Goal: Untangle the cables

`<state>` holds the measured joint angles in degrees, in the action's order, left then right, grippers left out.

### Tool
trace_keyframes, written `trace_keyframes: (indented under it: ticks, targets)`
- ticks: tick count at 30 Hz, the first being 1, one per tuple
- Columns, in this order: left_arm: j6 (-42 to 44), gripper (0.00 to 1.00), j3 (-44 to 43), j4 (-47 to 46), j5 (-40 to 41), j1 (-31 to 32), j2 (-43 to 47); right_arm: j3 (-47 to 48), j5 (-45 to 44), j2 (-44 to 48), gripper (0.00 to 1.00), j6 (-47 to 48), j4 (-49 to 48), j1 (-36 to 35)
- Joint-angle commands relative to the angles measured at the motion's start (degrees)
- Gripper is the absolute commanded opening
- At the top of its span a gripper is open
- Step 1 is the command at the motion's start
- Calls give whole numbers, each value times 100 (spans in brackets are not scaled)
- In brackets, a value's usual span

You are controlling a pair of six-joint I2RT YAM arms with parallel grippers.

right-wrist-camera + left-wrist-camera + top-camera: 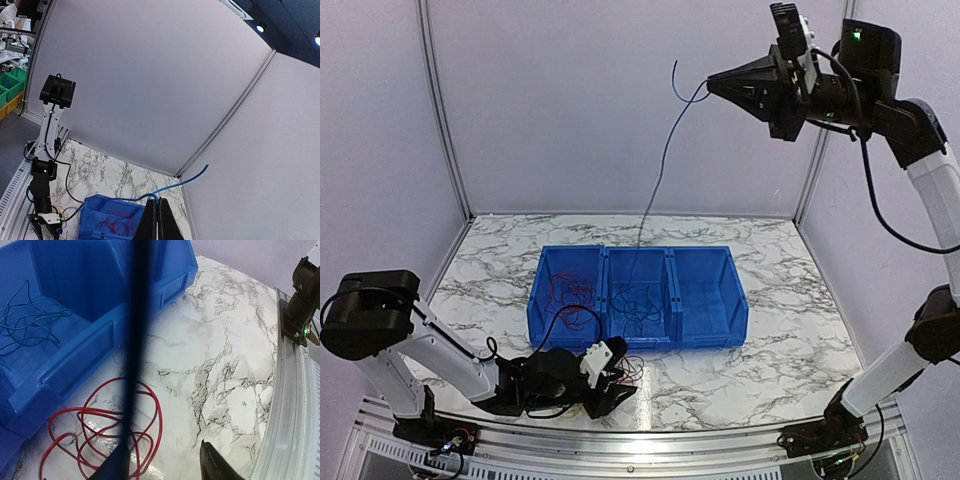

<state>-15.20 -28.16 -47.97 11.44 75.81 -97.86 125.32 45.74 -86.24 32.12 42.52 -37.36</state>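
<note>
High above the blue bin (705,338), one dark blue cable (658,172) hangs in the air. Its top is pinched in the right gripper (712,84), whose two fingers are pressed tight together on it. A short end pokes up past the fingers. The long end drops down to the middle part of the bin, where more dark blue cables (638,303) lie in loose loops. In the left part of the bin lie some red cables (570,292). One more red cable (102,432) lies curled on the table (790,300), just in front of the bin.

The left gripper (162,452) is down low by the table, right beside that red cable. Its fingers are spread apart and hold nothing.

Only the top camera shows the whole hanging cable, from the gripper down to the bin. The right wrist camera shows just the top bit of it and the shut fingers up close, with the bin and the left arm (50,125) far below.

The left wrist camera shows the red cable up close, with its loops crossing over each other and one finger over their edge. It also shows the dark blue loops in the bin from the side. A thick dark blurry strip (136,340) runs down this view, and I cannot tell what it is.
</note>
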Motion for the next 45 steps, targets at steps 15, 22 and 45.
trace_keyframes:
  ticks: [15,22,45]
  targets:
    - [-356,43,440,138,218,13,537,879,-1167,-77,0,-283,-551,529]
    - [-485,42,657,138,398,13,694,-454,-2364,230,0,-570,-1198,549]
    - [29,69,-1111,2378,1441,14,1686,-1751,-1148,660,0,-605,-1203,555]
